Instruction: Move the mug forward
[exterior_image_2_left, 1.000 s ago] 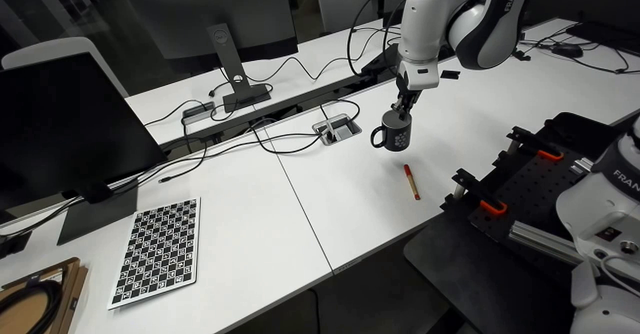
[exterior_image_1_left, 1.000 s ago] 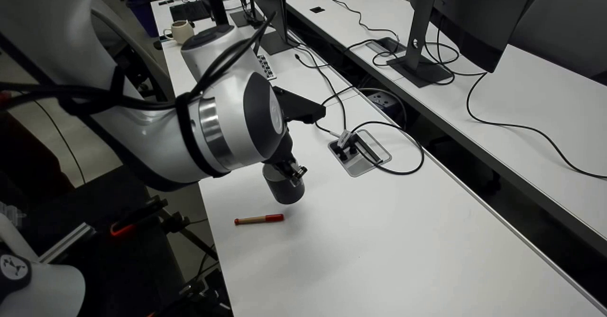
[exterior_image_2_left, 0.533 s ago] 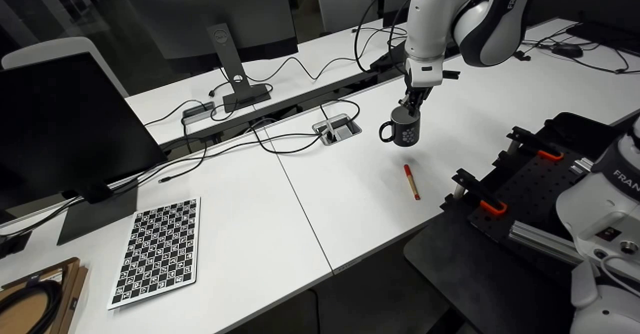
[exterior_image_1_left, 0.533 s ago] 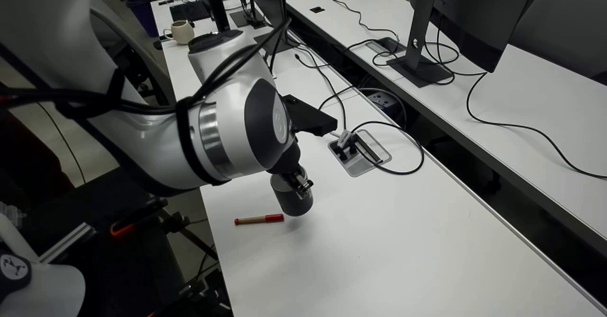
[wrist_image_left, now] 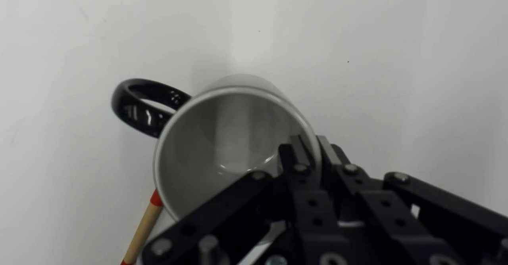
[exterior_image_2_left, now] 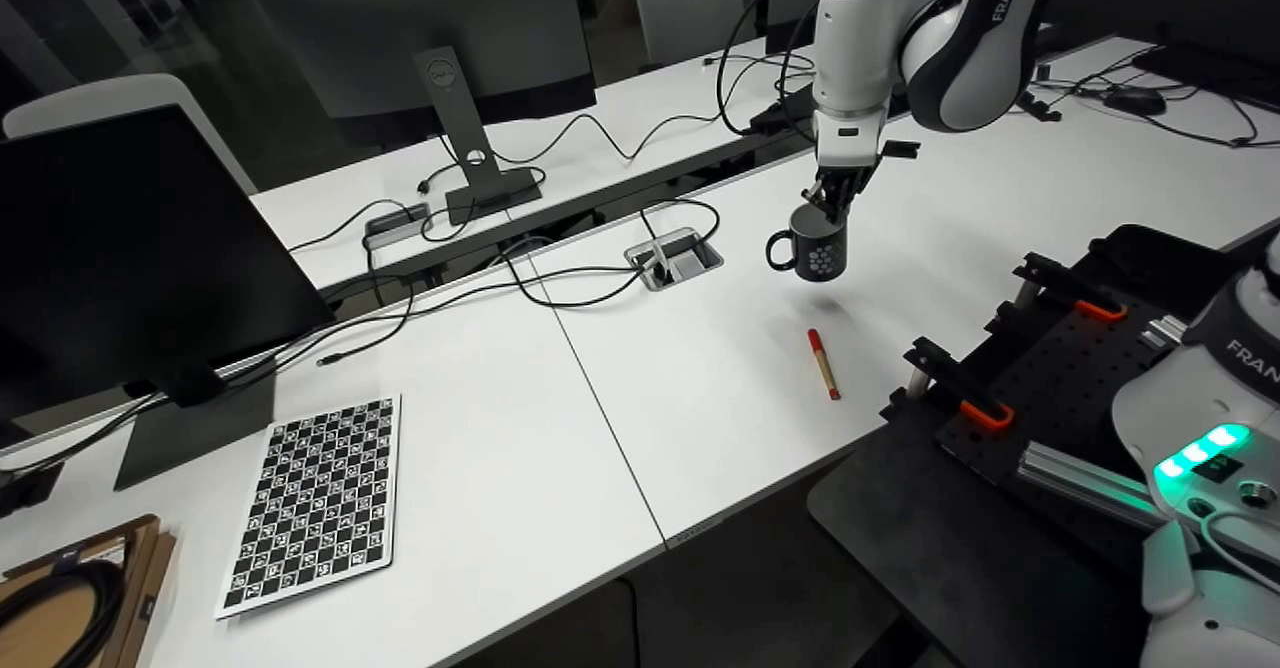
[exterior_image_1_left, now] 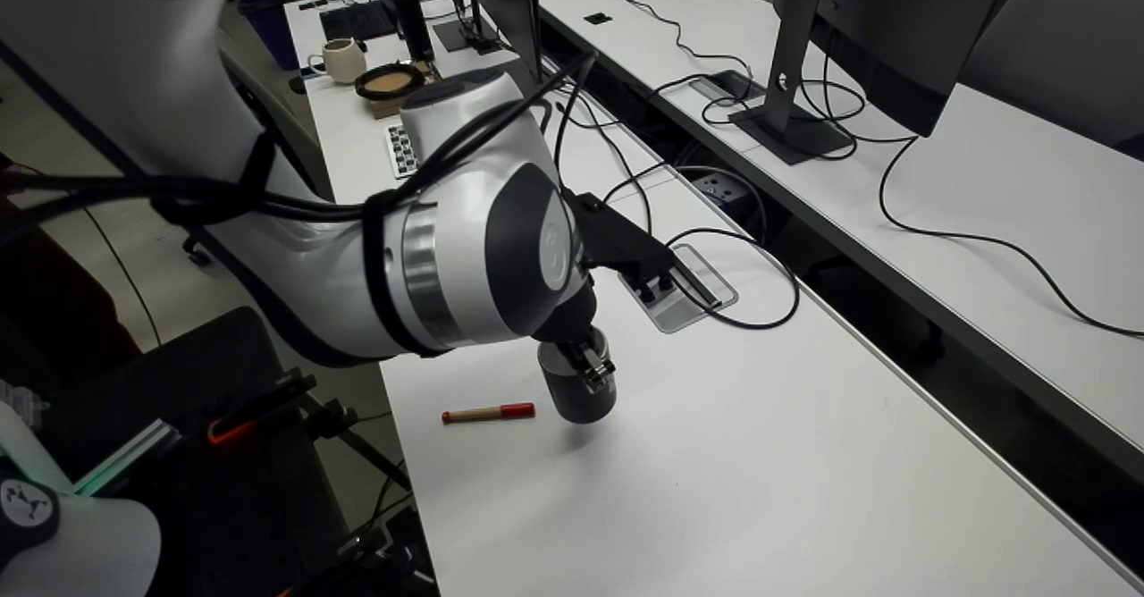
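Observation:
The mug [exterior_image_2_left: 818, 253] is dark grey outside with pale dots and a light inside, and shows in both exterior views [exterior_image_1_left: 576, 399]. Its black handle [wrist_image_left: 139, 106] points to the left in the wrist view. My gripper [wrist_image_left: 311, 144] is shut on the mug's wall [wrist_image_left: 238, 89], one finger inside the rim and one outside. The gripper also shows in the exterior views [exterior_image_1_left: 597, 366] [exterior_image_2_left: 832, 206]. The mug is nearly upright and held above the white table, with a shadow below it. Its bottom is hidden in the wrist view.
A red and tan pen [exterior_image_1_left: 488, 413] lies on the table close to the mug [exterior_image_2_left: 824, 366] [wrist_image_left: 143, 229]. A socket box [exterior_image_2_left: 675, 258] with cables is set in the tabletop. A checkered board [exterior_image_2_left: 315, 498], a monitor [exterior_image_2_left: 130, 258] and a beige mug [exterior_image_1_left: 341, 61] stand farther off.
The gripper and the held mug have shifted to the right in both exterior views. The pen has not moved. Lights on the robot's base have turned green.

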You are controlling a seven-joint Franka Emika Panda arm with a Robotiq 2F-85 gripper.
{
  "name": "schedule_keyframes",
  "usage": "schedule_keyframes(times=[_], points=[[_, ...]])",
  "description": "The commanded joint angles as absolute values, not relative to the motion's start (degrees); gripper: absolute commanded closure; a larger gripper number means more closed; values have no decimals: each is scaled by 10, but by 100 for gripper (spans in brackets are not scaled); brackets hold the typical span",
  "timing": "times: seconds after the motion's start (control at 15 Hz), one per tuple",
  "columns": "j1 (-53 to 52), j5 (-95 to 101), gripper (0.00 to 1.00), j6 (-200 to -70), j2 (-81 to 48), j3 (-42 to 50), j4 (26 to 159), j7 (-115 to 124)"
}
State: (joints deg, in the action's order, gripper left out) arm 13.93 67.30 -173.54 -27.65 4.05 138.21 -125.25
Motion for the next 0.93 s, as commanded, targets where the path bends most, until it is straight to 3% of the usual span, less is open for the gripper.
schedule_keyframes(times=[0.0, 0.07, 0.47, 0.53, 0.87], points=[[159, 645, 98, -1733, -287, 31, 1365, -1273], [147, 655, 91, -1735, -283, 41, 1375, -1261], [151, 651, 91, -1735, -287, 39, 1371, -1263], [151, 651, 98, -1735, -287, 39, 1371, -1263], [167, 612, 98, -1753, -337, 24, 1325, -1269]])
